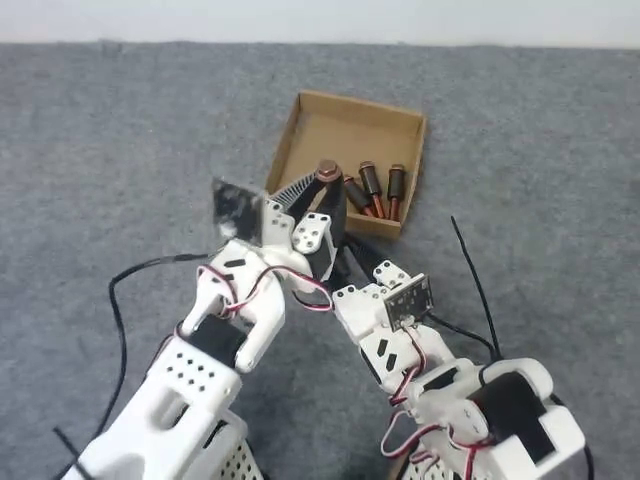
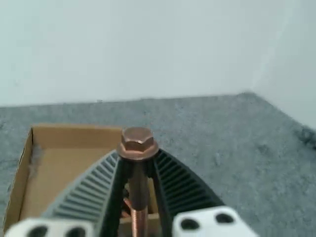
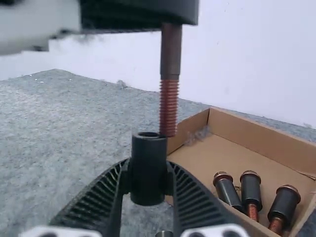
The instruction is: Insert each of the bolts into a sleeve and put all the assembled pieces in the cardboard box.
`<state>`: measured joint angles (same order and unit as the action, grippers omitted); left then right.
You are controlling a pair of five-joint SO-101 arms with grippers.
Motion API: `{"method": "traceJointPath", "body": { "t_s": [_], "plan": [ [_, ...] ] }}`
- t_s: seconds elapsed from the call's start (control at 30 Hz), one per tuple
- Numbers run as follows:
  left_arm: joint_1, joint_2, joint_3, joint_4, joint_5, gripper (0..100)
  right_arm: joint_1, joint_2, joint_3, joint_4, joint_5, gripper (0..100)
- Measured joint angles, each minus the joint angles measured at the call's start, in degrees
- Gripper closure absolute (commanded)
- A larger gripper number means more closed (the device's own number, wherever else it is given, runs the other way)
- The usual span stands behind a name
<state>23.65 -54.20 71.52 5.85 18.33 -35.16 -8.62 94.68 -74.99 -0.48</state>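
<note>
Bolt (image 2: 138,146), copper-coloured, hangs upright and head-up, clamped just below the head between the ribbed fingers of the left claw (image 2: 138,165), its threaded tip at the mouth of the black sleeve (image 3: 148,153); whether the tip has entered cannot be told. The sleeve stands upright directly beneath, gripped at mid-height by the right claw (image 3: 148,180), both claws meeting just beside the near wall of the box (image 1: 345,115). Three assembled pieces (image 3: 251,190) lie side by side against one wall inside the box, which rests on grey carpet (image 1: 120,150).
</note>
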Motion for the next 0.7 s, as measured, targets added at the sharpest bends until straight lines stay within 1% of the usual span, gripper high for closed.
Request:
{"method": "traceJointPath", "body": {
  "t_s": [0.7],
  "plan": [
    [-0.4,-5.7,4.5,-0.1,0.0,99,0.0,0.1,0.0,0.0,0.0,99.2]
  ]
}}
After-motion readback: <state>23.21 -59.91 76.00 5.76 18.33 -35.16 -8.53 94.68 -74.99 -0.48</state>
